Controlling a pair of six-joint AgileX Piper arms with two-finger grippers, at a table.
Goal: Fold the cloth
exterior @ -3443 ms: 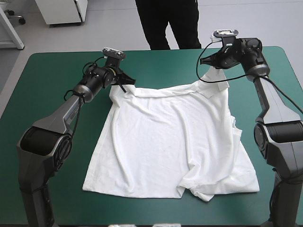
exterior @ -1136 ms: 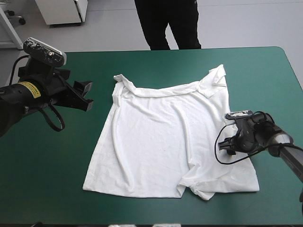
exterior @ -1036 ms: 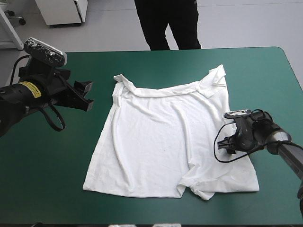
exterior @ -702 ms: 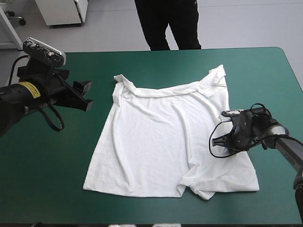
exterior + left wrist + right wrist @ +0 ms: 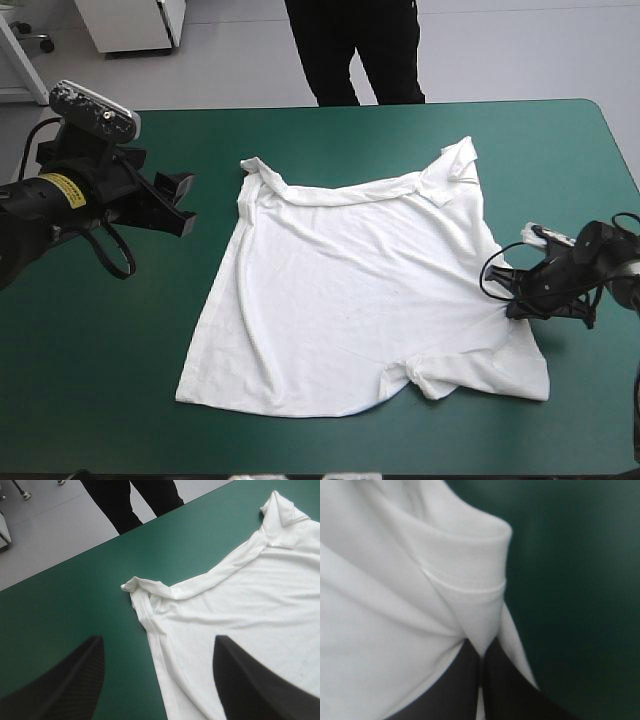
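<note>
— Where is the T-shirt [image 5: 350, 290]?

— Spread flat in the middle of the teal-green cover [image 5: 330, 135]. It runs lengthwise from the far edge to the near edge, with the narrower end far and the wider end near. The neck is hard to make out.

— And the grippers?

— The left gripper [image 5: 159, 680] hangs off the shirt's left side, gaping wide and empty. The right gripper [image 5: 512, 303] is at the shirt's right edge, and its arm runs out of view. Seen close up, it is pinched tight on a stitched fold.
</note>
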